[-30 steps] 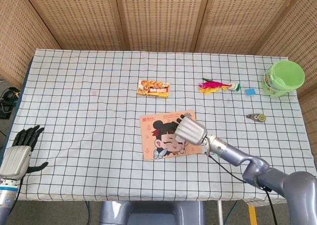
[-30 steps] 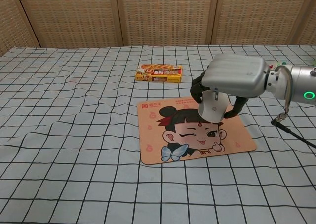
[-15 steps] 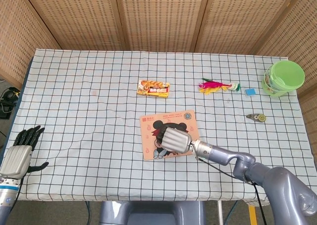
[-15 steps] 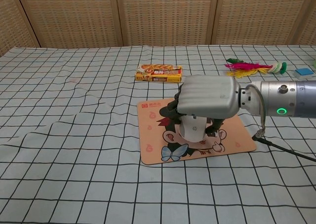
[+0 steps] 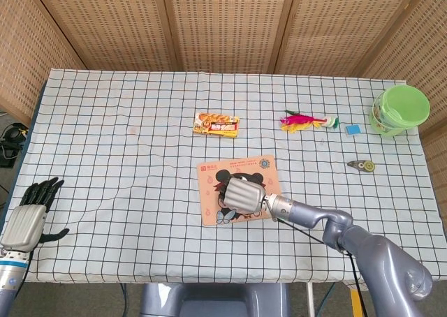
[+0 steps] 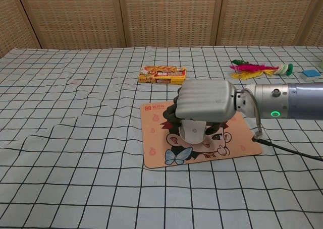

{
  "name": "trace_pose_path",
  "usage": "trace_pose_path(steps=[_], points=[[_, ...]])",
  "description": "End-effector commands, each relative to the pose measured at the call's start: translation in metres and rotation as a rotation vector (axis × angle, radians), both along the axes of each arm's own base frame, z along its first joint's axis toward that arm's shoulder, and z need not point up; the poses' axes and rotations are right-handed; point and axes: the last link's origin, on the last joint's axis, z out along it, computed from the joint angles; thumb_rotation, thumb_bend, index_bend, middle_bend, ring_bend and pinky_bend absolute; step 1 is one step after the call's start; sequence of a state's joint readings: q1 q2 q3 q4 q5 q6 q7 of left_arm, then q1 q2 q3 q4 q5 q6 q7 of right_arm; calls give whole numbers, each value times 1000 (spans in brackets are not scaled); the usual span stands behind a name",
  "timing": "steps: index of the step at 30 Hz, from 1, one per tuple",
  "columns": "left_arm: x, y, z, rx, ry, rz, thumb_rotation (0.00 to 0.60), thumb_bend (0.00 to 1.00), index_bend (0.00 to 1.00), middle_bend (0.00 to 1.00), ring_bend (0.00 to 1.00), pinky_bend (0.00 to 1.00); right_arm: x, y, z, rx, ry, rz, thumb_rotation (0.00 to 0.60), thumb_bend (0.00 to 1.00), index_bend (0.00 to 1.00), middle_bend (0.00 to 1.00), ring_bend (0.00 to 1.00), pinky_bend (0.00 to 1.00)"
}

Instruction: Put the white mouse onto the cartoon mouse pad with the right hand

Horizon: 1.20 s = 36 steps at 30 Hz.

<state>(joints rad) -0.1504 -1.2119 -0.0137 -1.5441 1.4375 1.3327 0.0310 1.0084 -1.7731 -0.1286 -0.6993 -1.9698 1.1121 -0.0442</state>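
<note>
A big table [image 5: 105,121] has a white cloth with black squares on it. Near the middle, toward the front edge, lies a cartoon mouse pad [image 5: 209,191]. Behind it sits a flat orange snack box [image 5: 216,124]. Toward the back right corner stands a green bucket [image 5: 398,109], with a small blue piece [image 5: 353,129] and a toy with pink feathers [image 5: 304,121] beside it. A little round gray thing [image 5: 362,165] lies near the right edge.

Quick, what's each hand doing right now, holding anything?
Left hand: open, holding nothing, at the table's near left edge.
Right hand: grips the white mouse over the cartoon mouse pad.
</note>
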Motion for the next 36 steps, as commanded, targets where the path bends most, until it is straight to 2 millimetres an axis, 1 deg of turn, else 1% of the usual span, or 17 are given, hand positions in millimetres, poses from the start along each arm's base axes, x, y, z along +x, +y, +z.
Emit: trace_pose_path(steps=[1, 2, 4, 7, 10, 13, 18, 23, 24, 26, 30, 31, 34, 35, 36], points=[[0, 0, 0, 1, 1, -1, 600, 117, 0, 0, 0, 0, -2, 0, -1, -6, 5, -6, 600, 294, 671, 511, 470, 463], [1, 0, 0, 1, 0, -1, 600, 117, 0, 0, 0, 0, -3, 0, -1, -11, 6, -6, 600, 289, 646, 483, 440, 417], [1, 0, 0, 0, 0, 0, 600, 118, 0, 0, 0, 0, -3, 0, -1, -19, 5, -5, 600, 261, 557, 387, 344, 303], [1, 0, -1, -1, 2, 0, 600, 118, 0, 0, 0, 0, -1, 2, 0, -30, -8, 2, 600, 231, 464, 296, 265, 245], [2, -1, 0, 1, 2, -3, 600, 117, 0, 0, 0, 0, 0, 4, 0, -39, -18, 6, 600, 221, 416, 253, 233, 221], [2, -1, 1, 5, 1, -3, 600, 118, 0, 0, 0, 0, 1, 6, 1, -44, -25, 15, 600, 213, 386, 234, 220, 215], [2, -1, 1, 6, -1, -4, 600, 118, 0, 0, 0, 0, 0, 8, 5, -59, -26, 20, 600, 202, 359, 201, 197, 213], [3, -1, 2, 12, -3, -7, 600, 117, 0, 0, 0, 0, -5, 7, 14, -100, -22, 15, 600, 202, 330, 169, 173, 197], [3, -1, 3, 14, -4, -6, 600, 117, 0, 0, 0, 0, -7, 5, 18, -119, -20, 10, 600, 202, 325, 161, 167, 197], [2, -1, 5, 21, -5, -3, 600, 117, 0, 0, 0, 0, -15, 0, 36, -182, -27, -12, 600, 202, 318, 148, 151, 194], [2, -1, 6, 29, -6, -4, 600, 118, 0, 0, 0, 0, -27, -3, 64, -272, -53, -62, 600, 202, 317, 144, 119, 171], [2, -1, 7, 32, -7, -4, 600, 117, 0, 0, 0, 0, -32, -3, 75, -305, -74, -95, 600, 202, 316, 143, 113, 170], [2, -1, 7, 36, -4, -5, 600, 118, 0, 0, 0, 0, -47, 0, 98, -359, -138, -198, 600, 202, 307, 120, 75, 155], [2, -2, 6, 33, -2, -6, 600, 118, 0, 0, 0, 0, -59, 3, 111, -383, -177, -269, 600, 202, 303, 112, 64, 150], [3, -2, 5, 32, -2, -8, 600, 118, 0, 0, 0, 0, -66, 7, 118, -396, -198, -306, 600, 202, 296, 99, 48, 148]])
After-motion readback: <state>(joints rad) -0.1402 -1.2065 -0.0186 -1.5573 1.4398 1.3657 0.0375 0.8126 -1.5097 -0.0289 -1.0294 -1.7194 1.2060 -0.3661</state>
